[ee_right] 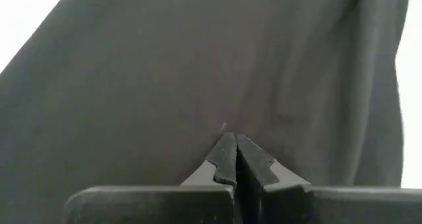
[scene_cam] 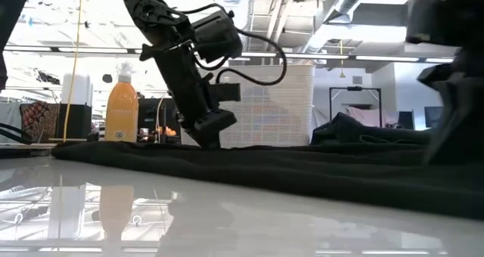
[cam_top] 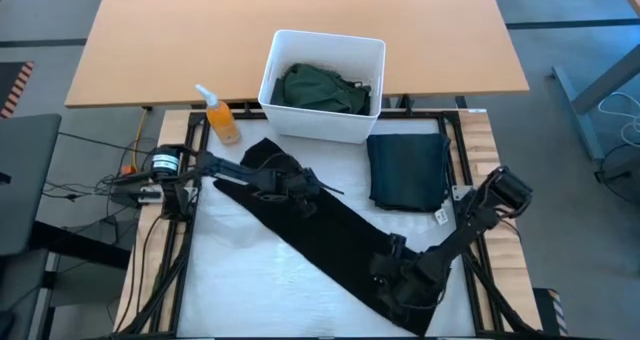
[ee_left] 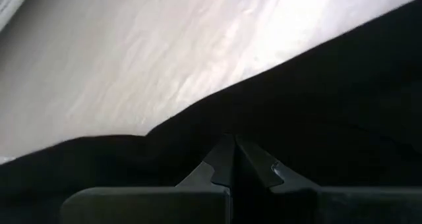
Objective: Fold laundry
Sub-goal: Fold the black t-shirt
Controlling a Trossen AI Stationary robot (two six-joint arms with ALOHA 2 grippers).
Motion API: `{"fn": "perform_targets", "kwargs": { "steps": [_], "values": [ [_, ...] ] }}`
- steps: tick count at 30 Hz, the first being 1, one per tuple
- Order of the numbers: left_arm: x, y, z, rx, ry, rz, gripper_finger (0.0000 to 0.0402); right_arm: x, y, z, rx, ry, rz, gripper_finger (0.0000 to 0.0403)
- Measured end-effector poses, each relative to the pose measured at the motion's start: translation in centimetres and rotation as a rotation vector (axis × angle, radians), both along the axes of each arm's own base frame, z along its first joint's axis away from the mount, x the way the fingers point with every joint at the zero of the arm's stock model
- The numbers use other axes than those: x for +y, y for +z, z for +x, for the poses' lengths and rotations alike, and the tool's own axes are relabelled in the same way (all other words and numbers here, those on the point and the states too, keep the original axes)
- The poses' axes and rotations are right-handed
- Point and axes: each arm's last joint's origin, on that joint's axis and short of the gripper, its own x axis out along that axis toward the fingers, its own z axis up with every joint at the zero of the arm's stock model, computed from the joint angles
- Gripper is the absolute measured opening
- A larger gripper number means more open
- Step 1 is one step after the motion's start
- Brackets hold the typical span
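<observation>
Black trousers [cam_top: 330, 235] diagonal on the mat, left claw [cam_top: 300, 188] and right claw [cam_top: 395, 270] pressed together on them

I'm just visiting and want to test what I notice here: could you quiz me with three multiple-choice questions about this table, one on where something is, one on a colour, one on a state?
1. Where is the dark green garment?
A. in the white bin
B. under the bottle
C. on the floor

2. What colour is the spray bottle?
A. blue
B. orange
C. black

3. How are the left gripper fingers?
A. wide open
B. missing
C. shut

Answers: 1 A, it lies inside the bin walls; 2 B, orange body beside the bin; 3 C, the fingertips meet over the black trousers.
</observation>
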Motion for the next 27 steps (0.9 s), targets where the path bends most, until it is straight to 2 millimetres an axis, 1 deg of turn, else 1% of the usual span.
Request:
{"fn": "perform_targets", "kwargs": {
  "steps": [2, 5, 9, 12, 14, 16, 17, 21, 24, 27],
  "values": [
    [0.0, 0.4, -0.1, -0.007, -0.009, -0.022, 0.0000, 0.2, 0.4, -0.4, 0.001, 0.015, -0.001, 0.0021],
    [-0.3, 1.5, -0.3, -0.030, -0.041, -0.036, 0.0000, 0.3, 1.8, -1.2, -0.012, 0.033, 0.013, 0.0021],
    [-1.2, 4.3, -0.9, -0.097, -0.060, -0.013, 0.0000, 0.2, 3.3, -3.1, -0.036, -0.003, -0.023, 0.0021],
    [-2.7, 6.4, -1.0, -0.195, -0.130, -0.021, 0.0000, 0.2, 3.8, -4.6, -0.055, -0.057, -0.042, 0.0021],
    [-4.7, 7.0, -0.6, -0.245, -0.236, -0.056, 0.0000, 0.2, 3.6, -5.5, -0.041, -0.099, -0.058, 0.0021],
    [-6.9, 6.3, -0.3, -0.264, -0.339, -0.096, 0.0000, 0.4, 3.0, -6.3, -0.042, -0.132, -0.054, 0.0021],
    [-7.9, 5.6, -0.2, -0.254, -0.376, -0.110, 0.0000, 0.5, 2.6, -6.6, -0.045, -0.142, -0.048, 0.0021],
    [-10.9, 2.4, -0.7, -0.132, -0.450, -0.130, 0.0000, 0.8, 1.0, -8.2, 0.002, -0.170, 0.038, 0.0021],
    [-11.9, 1.3, -1.7, -0.031, -0.441, -0.150, 0.0000, 1.1, 0.4, -9.3, 0.057, -0.194, 0.089, 0.0021],
    [-11.7, 0.2, -3.4, 0.112, -0.361, -0.170, 0.0000, 1.6, 0.3, -10.2, 0.106, -0.197, 0.132, 0.0021]
  ]
}}
